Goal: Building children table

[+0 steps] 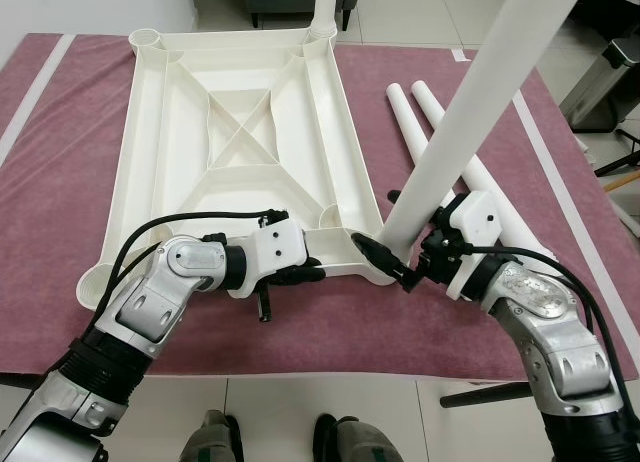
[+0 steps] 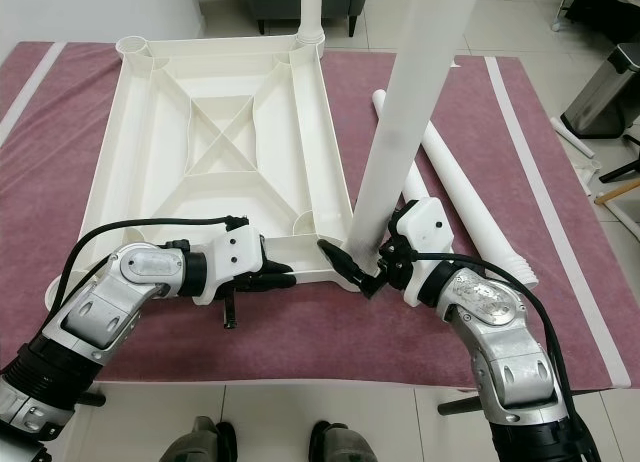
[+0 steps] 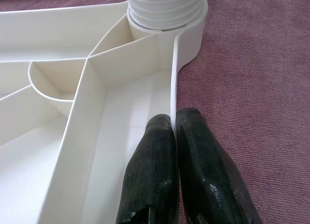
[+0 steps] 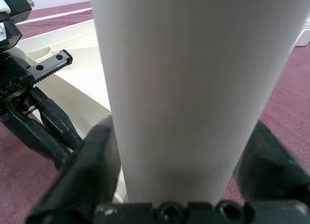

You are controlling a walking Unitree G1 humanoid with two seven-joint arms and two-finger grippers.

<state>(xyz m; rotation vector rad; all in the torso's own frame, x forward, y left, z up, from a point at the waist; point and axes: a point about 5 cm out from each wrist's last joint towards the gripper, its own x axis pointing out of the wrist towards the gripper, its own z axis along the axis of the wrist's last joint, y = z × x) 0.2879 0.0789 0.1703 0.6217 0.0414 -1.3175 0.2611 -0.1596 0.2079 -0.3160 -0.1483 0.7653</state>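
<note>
At lower centre, the right gripper (image 1: 413, 267) holds the long white plastic leg tube (image 1: 470, 112), its axis tilting toward the upper right over the corner socket (image 3: 167, 13) of the upturned white ribbed plastic tabletop (image 1: 240, 142), whose rim the left gripper (image 3: 174, 136) pinches in narrow fingers just left.

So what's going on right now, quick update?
Left tool pinching tabletop rim. Right tool gripping leg at near-right corner socket. Two spare legs lie on rug, clear.

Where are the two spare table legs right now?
The two spare legs lie side by side on the maroon rug, right of the upturned tabletop, behind the right gripper.
</note>
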